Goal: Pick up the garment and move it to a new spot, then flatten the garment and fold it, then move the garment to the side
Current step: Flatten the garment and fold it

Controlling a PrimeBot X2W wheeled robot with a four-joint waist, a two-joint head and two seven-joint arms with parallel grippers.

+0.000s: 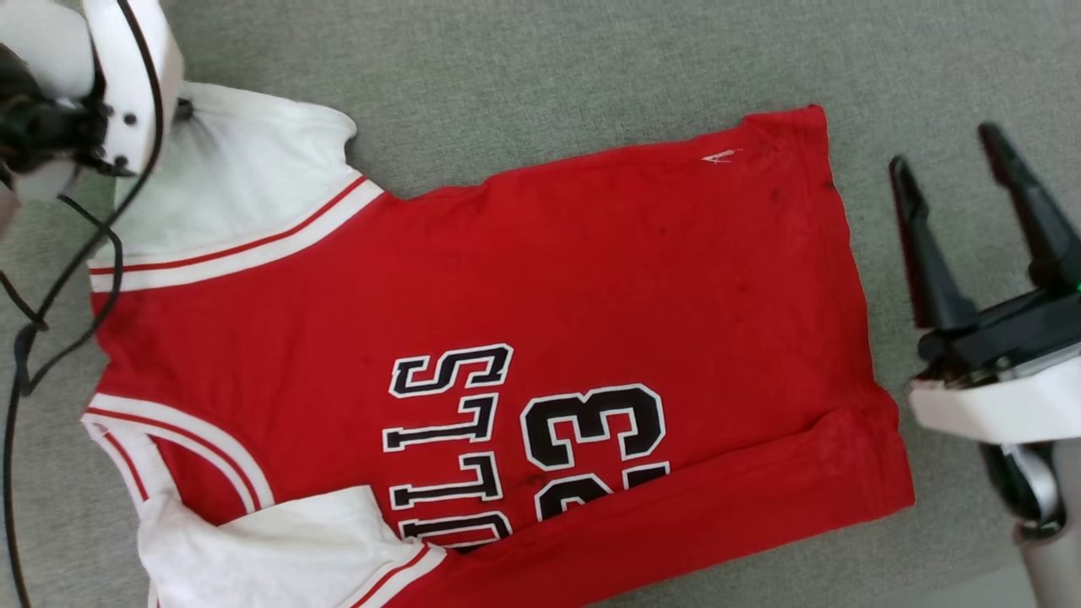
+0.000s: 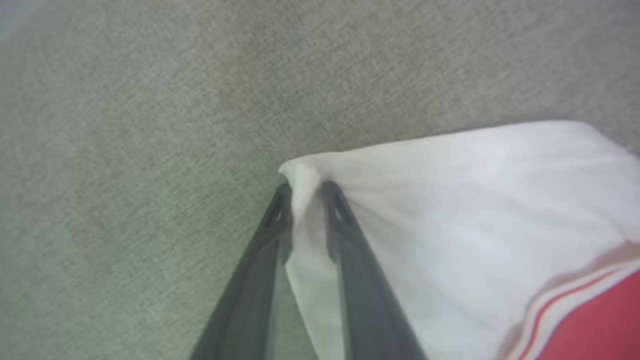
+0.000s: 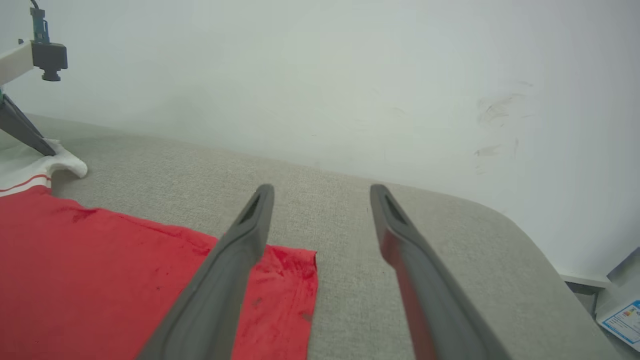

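Two hands at red jersey [image 1: 591,279], spread lettering-up on grey tabletop [image 1: 507,67]: left hand [image 2: 306,200] pinching white sleeve [image 2: 450,200] corner, right hand [image 1: 944,148] spread beside hem. Flattening step, likely. Next: sleeve drawn outward, taut, body undragged.

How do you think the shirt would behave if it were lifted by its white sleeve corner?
It will probably hang limp: the shirt lies flat with soft creases, and its sleeve puckers in the left gripper. It looks thin, so it is likely light. The body may drag on the woven grey surface.
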